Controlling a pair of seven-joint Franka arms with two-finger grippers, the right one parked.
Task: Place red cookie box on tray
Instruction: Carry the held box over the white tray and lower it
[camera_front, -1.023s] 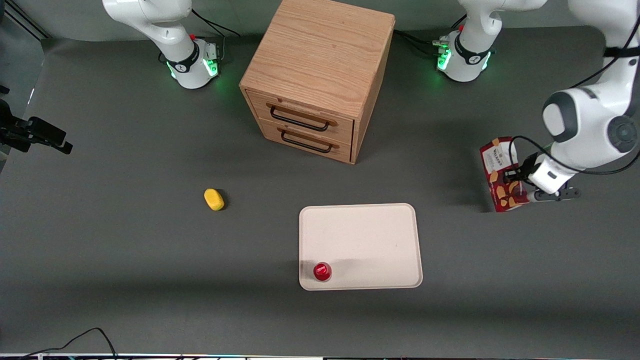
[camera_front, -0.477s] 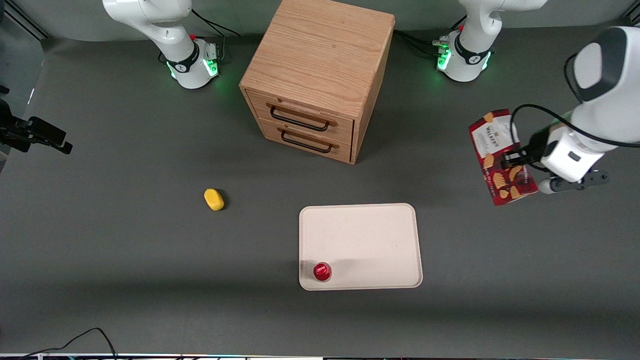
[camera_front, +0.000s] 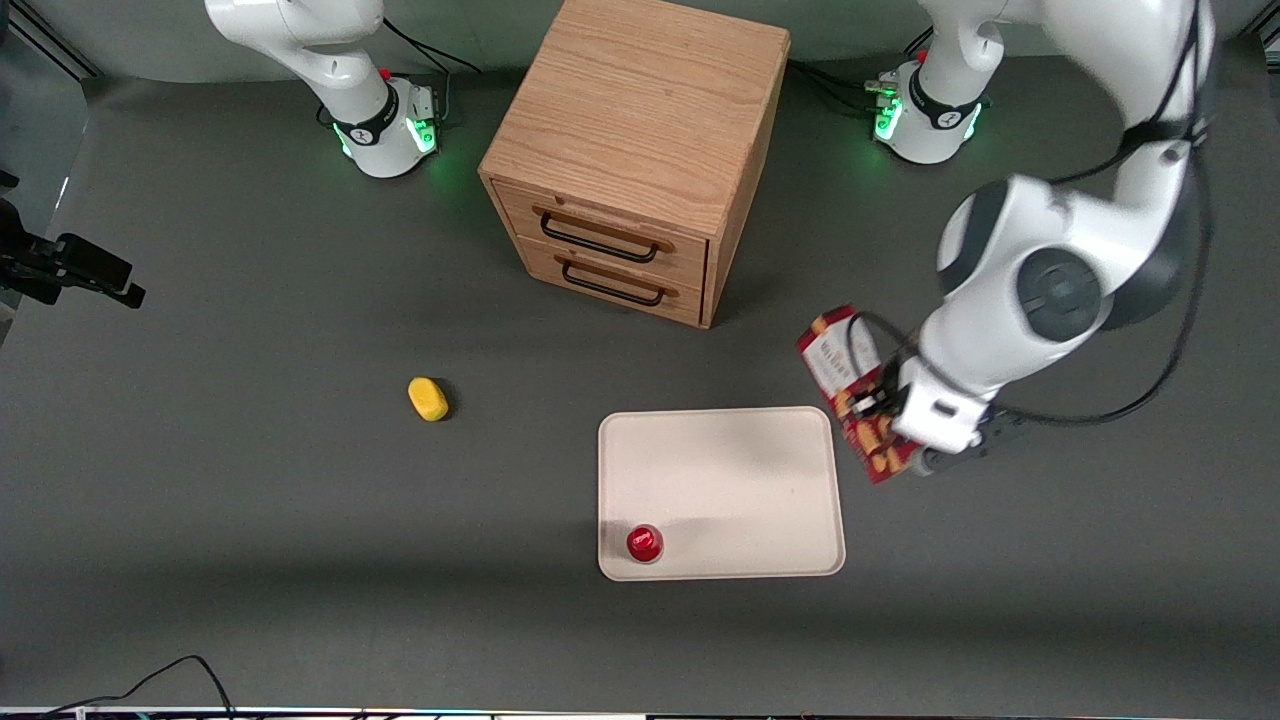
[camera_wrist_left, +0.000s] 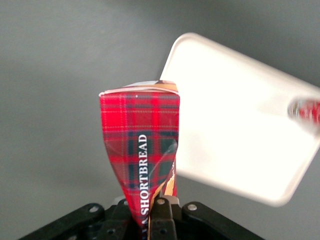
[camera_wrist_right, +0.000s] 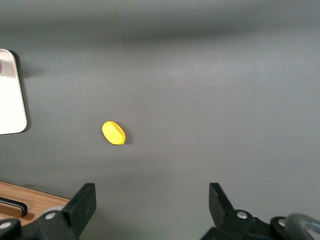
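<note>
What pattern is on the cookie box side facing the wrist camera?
Red tartan plaid with white "SHORTBREAD" lettering on the red cookie box, held in the gripper; clearest in the left wrist view.

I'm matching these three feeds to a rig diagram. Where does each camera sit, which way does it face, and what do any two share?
Front view: high, facing both arms, looking down on the table; the pincer holds the red cookie box beside the tray.
Left wrist view: on the working arm, looking past its pincer down the box to the tray.
Right wrist view: on the parked arm, looking down at a yellow sponge.
Shared: all show the tray.
</note>
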